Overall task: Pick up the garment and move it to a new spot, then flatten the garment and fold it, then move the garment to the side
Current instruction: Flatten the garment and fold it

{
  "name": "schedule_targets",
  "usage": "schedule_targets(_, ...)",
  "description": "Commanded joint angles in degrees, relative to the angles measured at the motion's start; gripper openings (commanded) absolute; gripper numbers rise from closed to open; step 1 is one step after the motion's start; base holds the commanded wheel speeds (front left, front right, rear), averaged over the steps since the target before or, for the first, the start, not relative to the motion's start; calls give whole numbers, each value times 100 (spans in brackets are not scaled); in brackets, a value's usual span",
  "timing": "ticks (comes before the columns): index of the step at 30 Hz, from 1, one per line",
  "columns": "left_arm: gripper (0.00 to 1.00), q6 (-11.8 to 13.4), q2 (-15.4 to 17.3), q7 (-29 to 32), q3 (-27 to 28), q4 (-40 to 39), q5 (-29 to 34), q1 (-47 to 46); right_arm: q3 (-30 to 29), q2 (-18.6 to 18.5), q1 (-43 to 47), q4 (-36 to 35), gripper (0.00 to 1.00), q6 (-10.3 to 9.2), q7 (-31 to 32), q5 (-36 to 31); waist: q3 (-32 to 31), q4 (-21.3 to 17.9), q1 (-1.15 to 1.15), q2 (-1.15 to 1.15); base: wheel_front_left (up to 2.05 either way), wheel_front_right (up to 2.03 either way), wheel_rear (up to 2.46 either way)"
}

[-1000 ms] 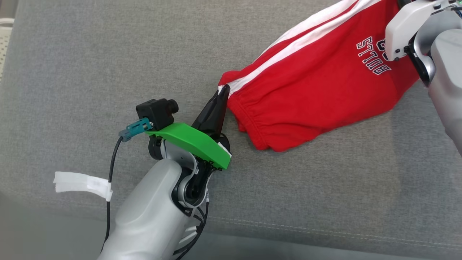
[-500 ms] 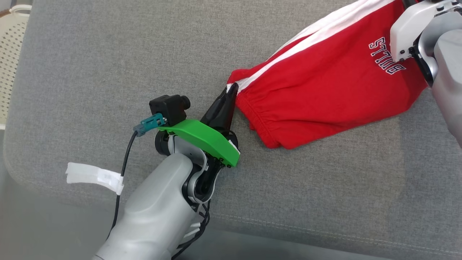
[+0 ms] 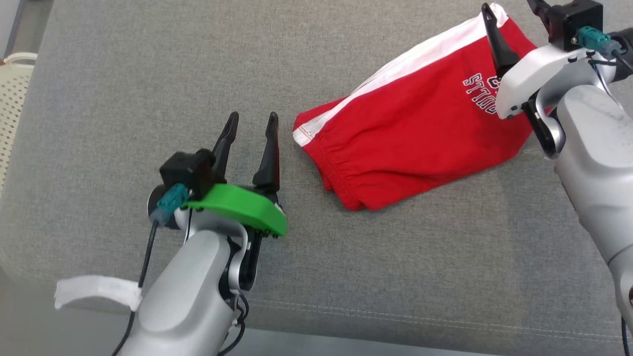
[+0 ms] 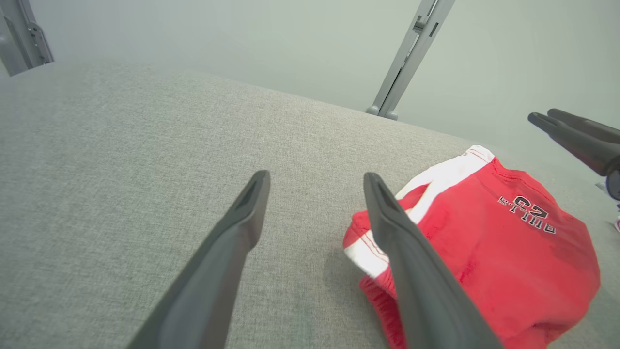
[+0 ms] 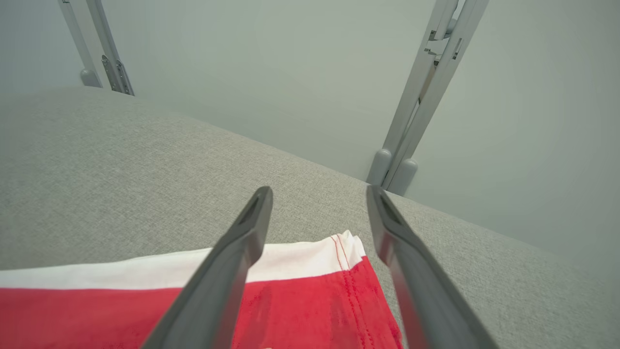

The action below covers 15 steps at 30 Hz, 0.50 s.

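Garment: red shorts with a white side stripe and dark lettering. They are lying folded on the grey fabric cushion, right of centre in the head view, running diagonally from the near left end to the far right corner. The gathered hem is facing the left arm.

Left tool: fingers are standing wide apart, with nothing between them. It is hovering just beside the garment's near left end, with a strip of bare cushion showing between the inner finger and the cloth. In the left wrist view the left tool is pointing across the cushion and the garment is sitting to its right. The lettering is readable there as a number over a word.

Right tool: fingers are also spread wide and gripping nothing. It is sitting over the garment's far right corner. In the right wrist view the right tool is straddling that corner of the garment. Contact with the cloth: cannot tell.

A pale perforated basket is showing at the left edge. Grey metal struts are rising beyond the cushion.
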Motion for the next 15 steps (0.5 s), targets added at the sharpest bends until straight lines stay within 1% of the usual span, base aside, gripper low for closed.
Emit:
schedule_targets(1, 100, 79, 24, -10, 79, -148, 227, 264, -97, 35, 210, -129, 100, -11, -25, -22, -278, -191, 0, 0, 0, 0, 0)
schedule_targets(4, 100, 221, 55, -6, 320, -648, 872, 755, -432, 140, 663, -494, 100, -10, -24, -114, -492, -250, 0, 0, 0, 0, 0)
schedule_targets(7, 100, 286, 48, -6, 444, -1028, 1333, 1258, -726, 267, 1073, -748, 100, -10, -23, -176, -708, -273, 0, 0, 0, 0, 0)
schedule_targets(8, 100, 318, 47, -6, 506, -1271, 1612, 1559, -943, 357, 1336, -873, 100, -10, -22, -166, -850, -272, 0, 0, 0, 0, 0)
schedule_targets(12, 100, 425, 54, -7, 588, -1745, 2143, 2112, -1315, 526, 1802, -974, 100, -10, -23, -36, -1105, -229, 0, 0, 0, 0, 0)
schedule_targets(15, 100, 460, 36, -7, 578, -1896, 2422, 2417, -1497, 614, 2045, -894, 100, -10, -23, 89, -1242, -185, 0, 0, 0, 0, 0)
